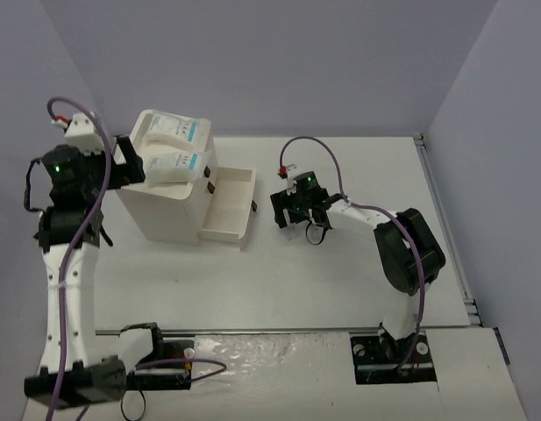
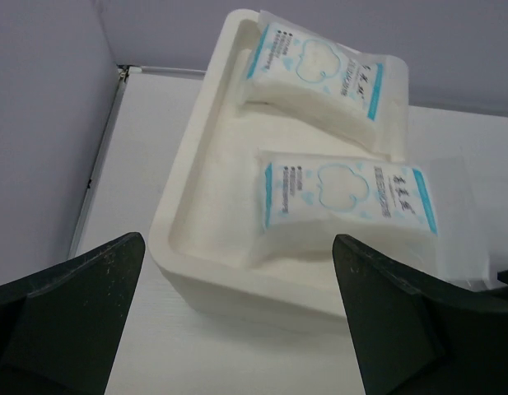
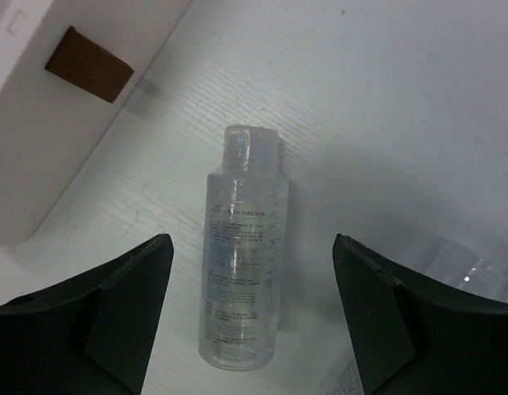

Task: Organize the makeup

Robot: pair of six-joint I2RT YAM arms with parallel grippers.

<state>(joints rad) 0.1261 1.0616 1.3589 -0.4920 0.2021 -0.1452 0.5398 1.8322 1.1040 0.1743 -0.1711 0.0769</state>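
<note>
Two flat white packets with teal-blue labels lie in the top tray of the white box (image 1: 165,206), one farther back (image 2: 319,78) and one nearer (image 2: 344,202); both also show from above (image 1: 176,146). My left gripper (image 2: 237,329) is open and empty, at the box's left side (image 1: 135,165). My right gripper (image 3: 254,329) is open just right of the drawer (image 1: 296,213). A small clear tube (image 3: 241,263) lies on the table between its fingers, untouched. A second clear item (image 3: 463,267) shows at its right. The brushes and the brown stick are out of view.
The box's lower drawer (image 1: 244,215) stands pulled open toward the right. A dark red knob (image 3: 89,74) on its front is close to my right gripper. The table (image 1: 340,281) has walls at the back and both sides.
</note>
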